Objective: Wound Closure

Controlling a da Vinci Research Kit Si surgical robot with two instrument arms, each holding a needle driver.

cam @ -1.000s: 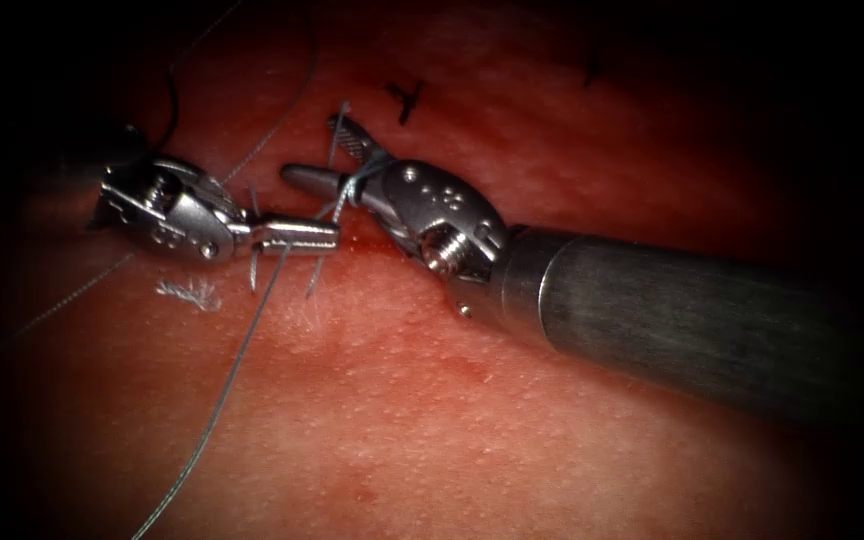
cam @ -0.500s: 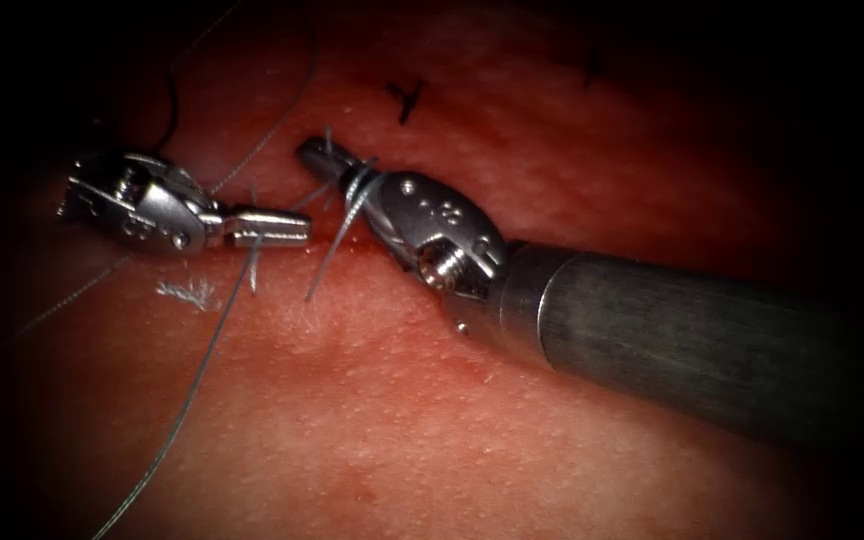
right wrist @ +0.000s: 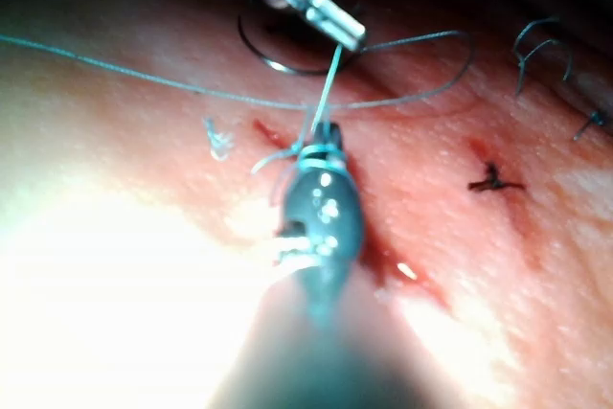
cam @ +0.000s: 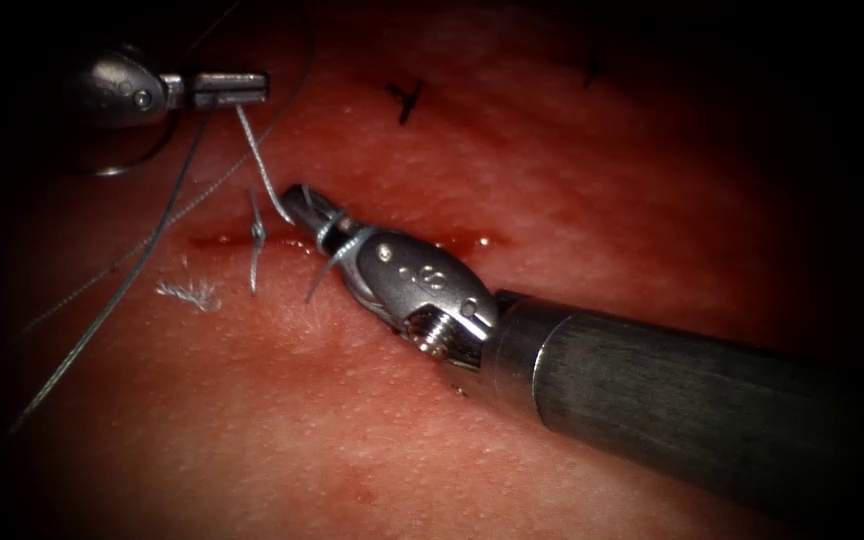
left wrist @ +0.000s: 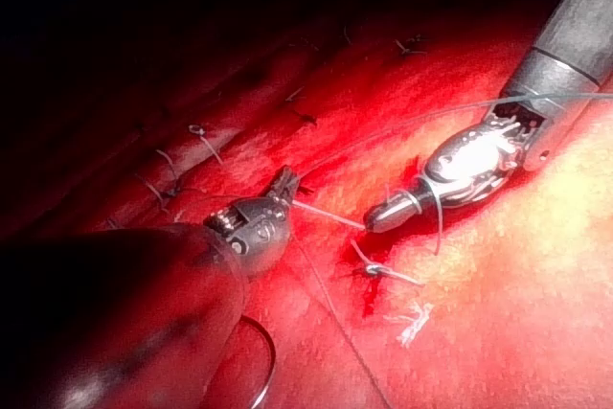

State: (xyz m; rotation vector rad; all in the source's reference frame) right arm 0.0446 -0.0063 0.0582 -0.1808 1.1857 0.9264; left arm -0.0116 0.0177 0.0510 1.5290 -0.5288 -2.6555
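Both end effectors grip thread: left end effector has pulled away up-left, right end effector, loop-wrapped, stays over the cut, tightening a knot.

Tools, thread and cut on the tissue

The left tool sits far left, well off the cut; the right tool lies over the cut from the right, its tip near the cut's left end. Thread runs between their tips and loops round the right tool's jaws. A tied stitch crosses the cut just left of that tip, a frayed thread end nearer and left. The needle lies on the tissue beside the left tool's shaft.
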